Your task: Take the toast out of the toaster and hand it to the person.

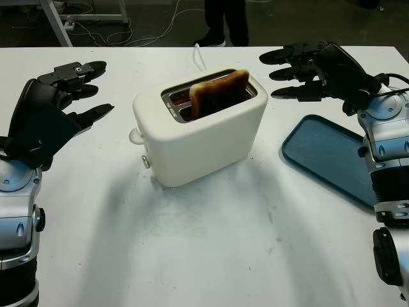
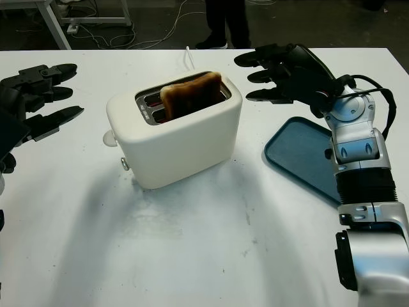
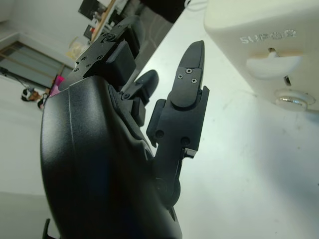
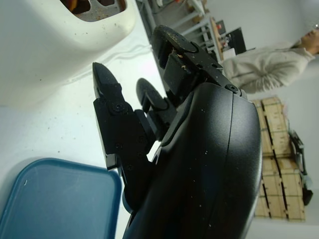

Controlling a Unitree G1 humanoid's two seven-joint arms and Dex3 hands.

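A white toaster (image 1: 199, 131) sits mid-table with one browned slice of toast (image 1: 218, 93) standing proud of its nearer slot, raised high enough to be pinched from above. The right hand (image 1: 300, 70) hovers just beside the toaster's far right corner, holding nothing, fingers (image 1: 287, 56) extended toward the slice, apparently lined up for the reach. The left hand (image 1: 54, 105) hangs well apart on the toaster's other side, also empty and uncurled, likely parked. A blue tray (image 1: 329, 157) lies on the table under the right forearm. A person's legs (image 1: 227, 22) stand beyond the far table edge, the probable recipient.

From the right eye, much the same scene, shifted: the gap between the right hand and the toast reads clearly, the two not touching, and a white cord (image 2: 190, 55) runs off behind the toaster.

The left wrist camera adds what the head views hide: the toaster's end face with its lever (image 3: 271, 62) and dial (image 3: 294, 99), the left hand's fingers (image 3: 187, 94) pointing that way without contact.

The right wrist camera looks past its own straight, empty fingers (image 4: 117, 124) to the toaster's upper rim and the tray's corner, and catches a standing person (image 4: 271, 64) in a pale top across the room
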